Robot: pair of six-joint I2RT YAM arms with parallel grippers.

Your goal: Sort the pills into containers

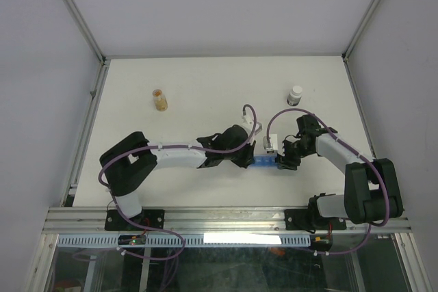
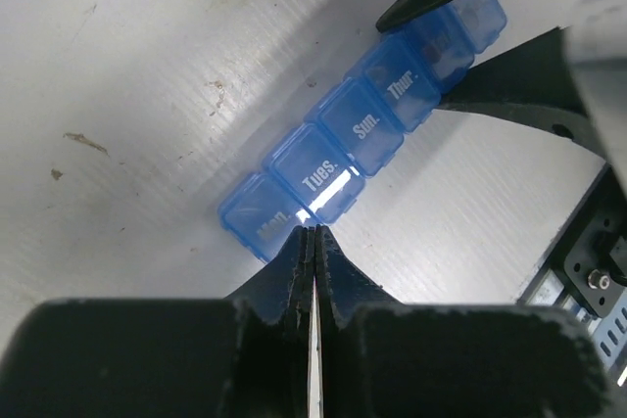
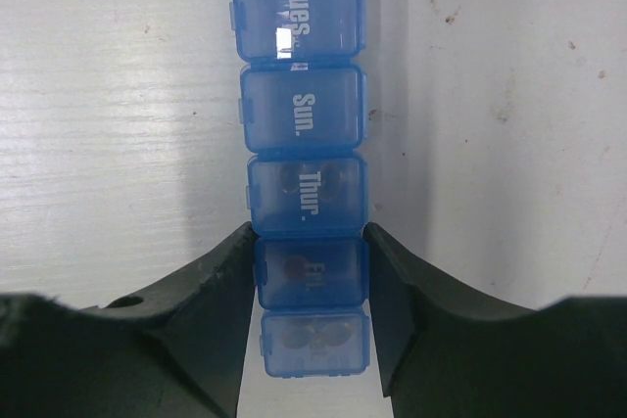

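Observation:
The translucent-blue pill organizer (image 1: 265,163) lies on the table between my two grippers, all lids closed. In the right wrist view the organizer (image 3: 302,110) runs away from the camera. Dark round pills (image 3: 294,266) show through the lids of the three nearest compartments. My right gripper (image 3: 309,237) is shut on the organizer's sides at the "Fri" compartment; it also shows in the top view (image 1: 282,163). My left gripper (image 2: 313,232) is shut, its tips touching the organizer's (image 2: 358,139) near edge between the "Mon" and "Tues" lids; in the top view the left gripper (image 1: 250,160) is at the organizer's left end.
A small bottle with orange contents (image 1: 159,99) stands at the back left. A white-capped bottle with a dark band (image 1: 295,95) stands at the back right. The white table (image 1: 205,94) is walled on three sides.

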